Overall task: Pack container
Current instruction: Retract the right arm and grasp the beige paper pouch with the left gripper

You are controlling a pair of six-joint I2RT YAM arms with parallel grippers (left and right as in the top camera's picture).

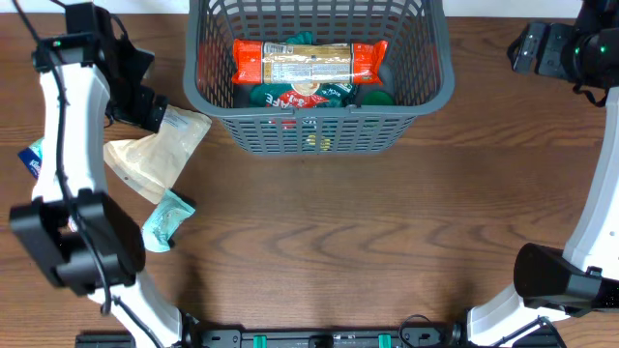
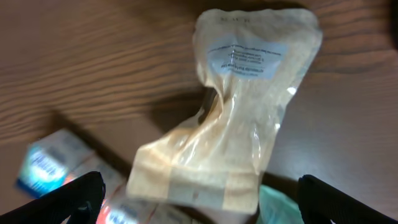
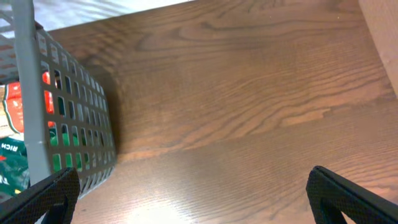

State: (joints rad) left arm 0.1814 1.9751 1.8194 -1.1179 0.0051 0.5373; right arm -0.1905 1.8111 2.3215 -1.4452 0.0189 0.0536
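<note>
The dark grey lattice basket [image 1: 437,89] stands at the back centre and holds an orange packet [image 1: 309,62] on top of green packets [image 1: 290,95]. Its slotted side shows in the right wrist view [image 3: 68,106]. A tan pouch [image 1: 155,155] lies on the table at the left and fills the left wrist view [image 2: 242,118]. My left gripper [image 1: 155,108] is open just above the pouch's far end, touching nothing. My right gripper [image 1: 527,48] is open and empty over bare table to the right of the basket [image 3: 199,196].
A teal packet [image 1: 166,220] lies in front of the tan pouch, partly under it [image 2: 280,208]. A blue and white packet [image 1: 31,159] lies at the far left [image 2: 46,165]. The wooden table [image 1: 387,232] runs in front of the basket.
</note>
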